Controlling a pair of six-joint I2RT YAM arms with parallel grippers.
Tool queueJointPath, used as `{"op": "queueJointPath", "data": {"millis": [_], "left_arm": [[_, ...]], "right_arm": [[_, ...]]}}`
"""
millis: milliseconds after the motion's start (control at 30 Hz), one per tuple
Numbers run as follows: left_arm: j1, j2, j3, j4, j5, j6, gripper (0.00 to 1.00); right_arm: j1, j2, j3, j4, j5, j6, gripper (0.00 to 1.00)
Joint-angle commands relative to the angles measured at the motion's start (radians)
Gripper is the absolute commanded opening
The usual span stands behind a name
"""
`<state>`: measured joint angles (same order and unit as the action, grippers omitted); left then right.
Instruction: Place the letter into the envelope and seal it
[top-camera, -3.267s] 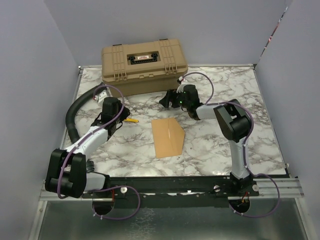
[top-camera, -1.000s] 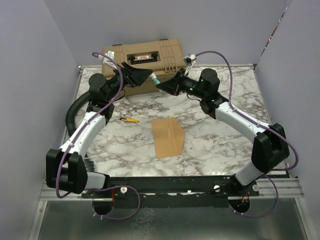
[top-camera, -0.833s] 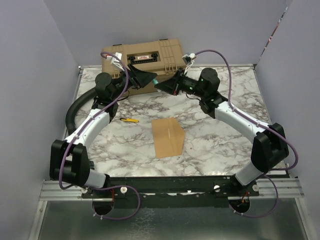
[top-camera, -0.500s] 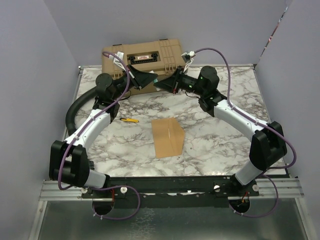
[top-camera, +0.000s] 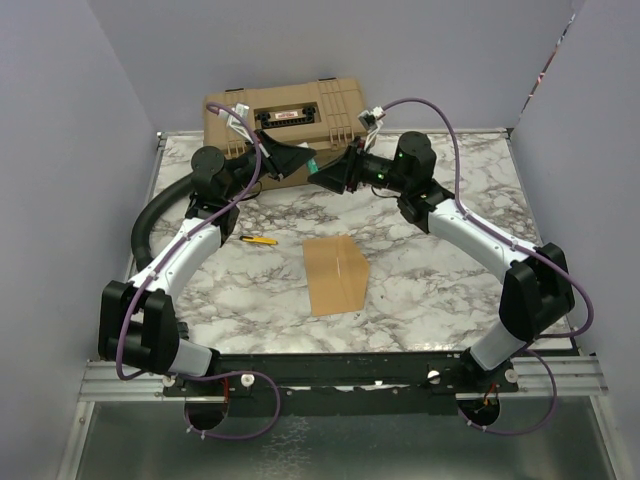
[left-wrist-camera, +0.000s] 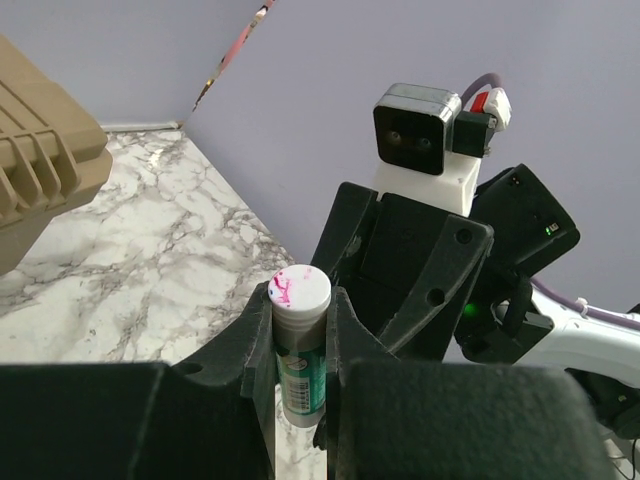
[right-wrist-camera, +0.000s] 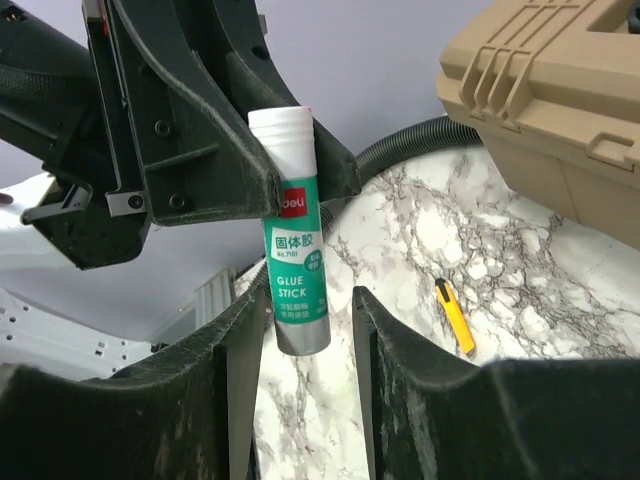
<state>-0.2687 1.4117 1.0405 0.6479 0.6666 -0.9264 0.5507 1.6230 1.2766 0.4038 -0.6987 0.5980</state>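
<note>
Glue stick (right-wrist-camera: 296, 232): the green label carries white print reading "deli" at the top, then the Chinese characters "固体胶", then "GLUE STICK". The finer lines beneath are too small to read. Case (top-camera: 225, 125): small lid plate, lettering illegible.

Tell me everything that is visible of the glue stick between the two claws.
The glue stick is a small plastic cylinder with a green label printed "GLUE STICK" and Chinese characters. It has a ribbed white end whose flat face carries pink smears. It is roughly upright in the air above the marble table. The left claw is clamped on it just below the white end. The right claw has one finger on either side of the bottom end, with small gaps, not pressing it.
</note>
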Motion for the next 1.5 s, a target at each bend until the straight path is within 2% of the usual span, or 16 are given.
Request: {"op": "queueJointPath", "data": {"millis": [0, 33, 133, 167, 200, 267, 367, 600, 667, 800, 867, 1000, 1067, 1200, 1333, 1467], "left_arm": [[-0.002, -0.017, 0.033, 0.002, 0.031, 0.017, 0.00], [-0.001, -0.019, 0.032, 0.002, 0.030, 0.016, 0.00], [-0.001, -0.021, 0.026, 0.002, 0.025, 0.014, 0.00], [-0.001, -0.022, 0.022, 0.002, 0.024, 0.014, 0.09], [-0.002, -0.022, 0.019, 0.002, 0.024, 0.013, 0.23], [-0.006, -0.026, 0.006, 0.003, 0.023, 0.020, 0.40], [-0.017, -0.032, -0.020, 0.003, 0.017, 0.029, 0.46], [-0.060, -0.045, -0.038, 0.002, -0.001, 0.018, 0.45], [-0.069, -0.044, -0.040, 0.002, -0.005, 0.024, 0.38], [-0.078, -0.046, -0.044, 0.002, -0.010, 0.029, 0.12], [-0.080, -0.053, -0.051, 0.002, -0.019, 0.042, 0.00], [-0.079, -0.060, -0.044, -0.037, -0.024, 0.125, 0.00], [-0.079, -0.059, -0.029, -0.080, -0.016, 0.200, 0.00], [-0.080, -0.061, -0.011, -0.159, 0.037, 0.403, 0.00], [-0.079, -0.068, 0.013, -0.240, 0.076, 0.626, 0.00], [-0.080, -0.049, 0.054, -0.287, 0.133, 0.711, 0.00]], "right_arm": [[0.002, -0.014, 0.012, -0.041, -0.066, -0.033, 0.42], [0.002, -0.009, 0.016, -0.041, -0.076, -0.035, 0.40], [0.002, 0.000, 0.023, -0.032, -0.090, -0.029, 0.22], [0.002, 0.004, 0.027, -0.029, -0.093, -0.025, 0.15], [0.000, 0.004, 0.026, -0.022, -0.090, -0.018, 0.10], [0.001, 0.000, 0.012, 0.027, -0.078, 0.017, 0.05], [0.001, -0.010, -0.022, 0.141, -0.053, 0.084, 0.01], [0.002, -0.028, -0.081, 0.249, -0.019, 0.131, 0.01], [0.000, -0.029, -0.093, 0.282, -0.019, 0.144, 0.01], [-0.004, -0.046, -0.121, 0.302, 0.039, 0.163, 0.01], [-0.007, -0.063, -0.137, 0.280, 0.076, 0.158, 0.08], [-0.007, -0.109, -0.125, 0.101, 0.116, 0.060, 0.59], [-0.008, -0.141, -0.101, -0.037, 0.133, -0.015, 0.72], [-0.010, -0.174, -0.030, -0.275, 0.140, -0.073, 0.76], [-0.008, -0.191, 0.024, -0.375, 0.158, -0.044, 0.70], [-0.007, -0.179, 0.083, -0.457, 0.250, -0.037, 0.66]]}}
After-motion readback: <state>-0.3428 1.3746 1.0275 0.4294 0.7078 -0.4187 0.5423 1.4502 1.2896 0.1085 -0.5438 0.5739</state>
